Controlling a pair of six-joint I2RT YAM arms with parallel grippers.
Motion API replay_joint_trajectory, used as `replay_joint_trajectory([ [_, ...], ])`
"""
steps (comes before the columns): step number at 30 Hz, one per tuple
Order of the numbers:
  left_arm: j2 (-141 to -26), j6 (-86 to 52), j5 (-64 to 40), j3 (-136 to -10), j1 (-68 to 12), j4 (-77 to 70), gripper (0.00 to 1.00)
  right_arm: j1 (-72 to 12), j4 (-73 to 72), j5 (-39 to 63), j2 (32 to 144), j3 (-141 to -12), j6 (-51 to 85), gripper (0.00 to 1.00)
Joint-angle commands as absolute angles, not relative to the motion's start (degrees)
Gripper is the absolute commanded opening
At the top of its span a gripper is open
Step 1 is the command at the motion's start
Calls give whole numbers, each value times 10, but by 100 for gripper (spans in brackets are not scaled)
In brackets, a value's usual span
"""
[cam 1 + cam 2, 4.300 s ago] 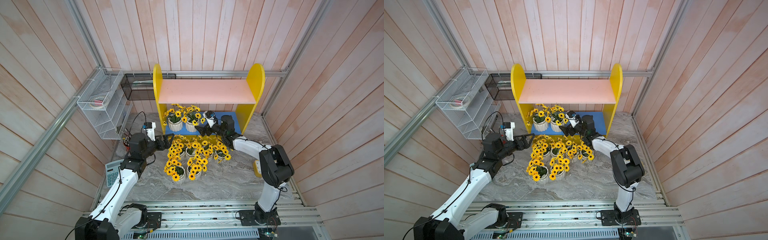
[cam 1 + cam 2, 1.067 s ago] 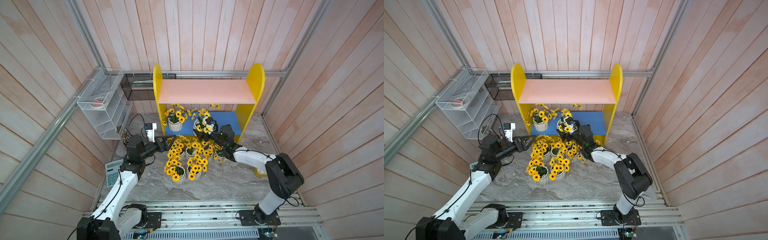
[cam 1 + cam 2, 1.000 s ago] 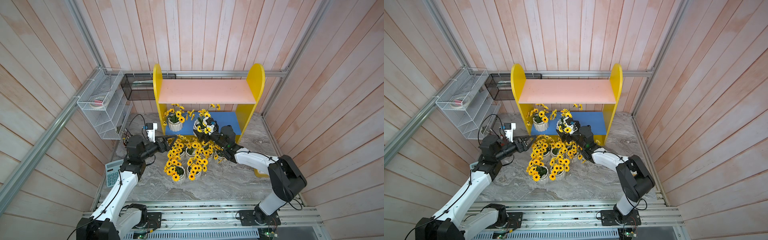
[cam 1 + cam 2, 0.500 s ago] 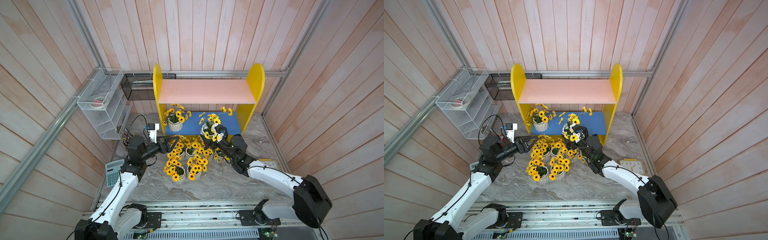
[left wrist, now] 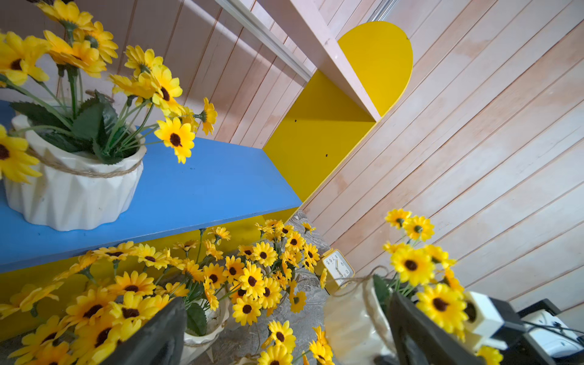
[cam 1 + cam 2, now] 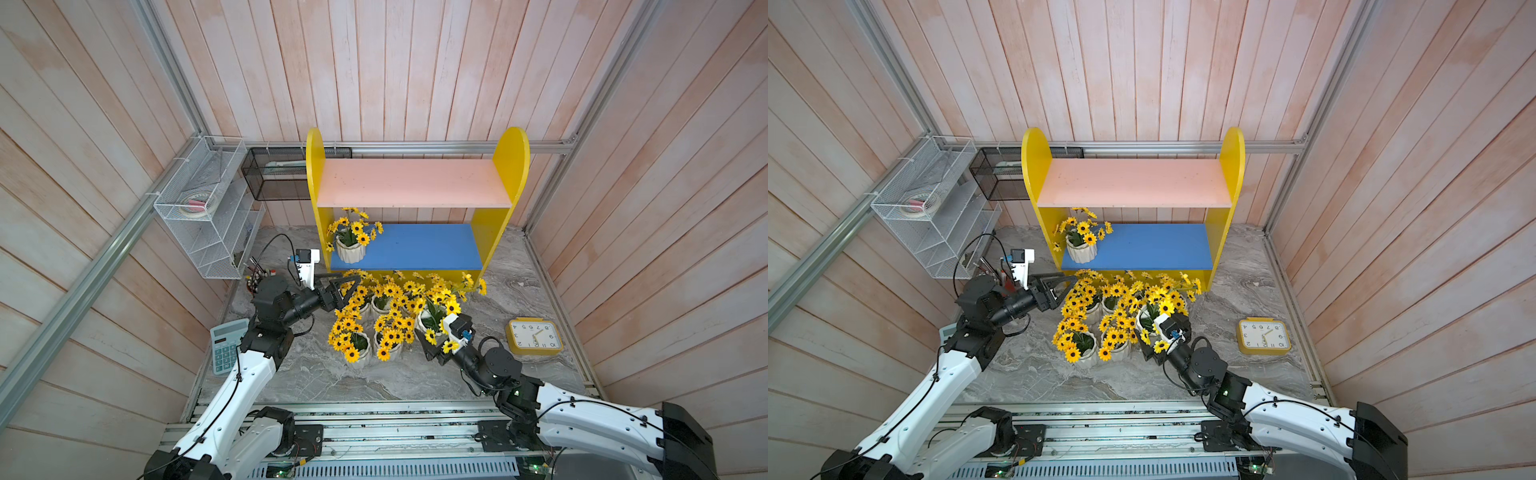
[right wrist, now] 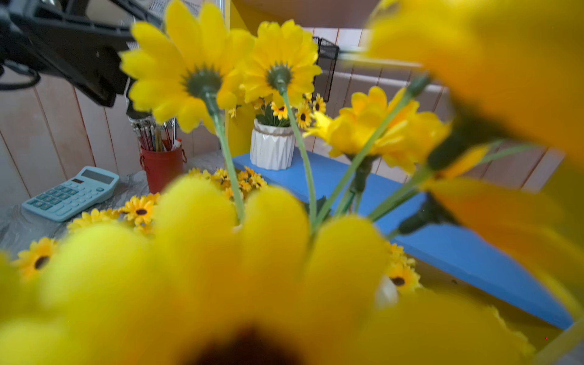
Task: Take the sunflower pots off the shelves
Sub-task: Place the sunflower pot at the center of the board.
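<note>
Shelves [image 6: 511, 166] hold one last pot [image 6: 350, 252], upright, at the left end of blue board [image 6: 415, 247]. Left gripper [image 6: 351, 291] nearer, wide, empty; that pot sits just beyond and above it. Right gripper [image 6: 432, 351] apparently clamps second pot [image 5: 350, 319] by floor cluster.

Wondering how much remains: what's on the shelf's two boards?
One sunflower pot stands on the blue lower board, far left. The pink upper board is bare; from above it leaves the blue board's back in view.

Pale pink plank walls [image 6: 395, 62], aluminium rails [image 6: 436, 146], grey marbled floor [image 6: 374, 378], white wire rack [image 6: 208, 245], soft even light.
</note>
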State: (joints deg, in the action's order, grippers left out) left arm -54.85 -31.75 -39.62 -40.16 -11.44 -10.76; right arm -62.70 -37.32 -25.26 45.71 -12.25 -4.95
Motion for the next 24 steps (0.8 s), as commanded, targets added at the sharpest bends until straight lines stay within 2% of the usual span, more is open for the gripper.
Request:
replay_joint_trajectory([
  [1,-538,-302,-380,-393,-116,-112,100,-632,-512,-313,468,-65,-8,0],
  [4,-537,-299,-378,-393,-117,-110,100,-630,-599,-335,532,-32,-15,0],
  [9,-535,-298,-373,-391,-116,-111,100,-630,-600,-320,621,-36,21,0],
  [24,-529,-292,-358,-389,-116,-105,100,-631,-787,-347,828,-18,50,0],
])
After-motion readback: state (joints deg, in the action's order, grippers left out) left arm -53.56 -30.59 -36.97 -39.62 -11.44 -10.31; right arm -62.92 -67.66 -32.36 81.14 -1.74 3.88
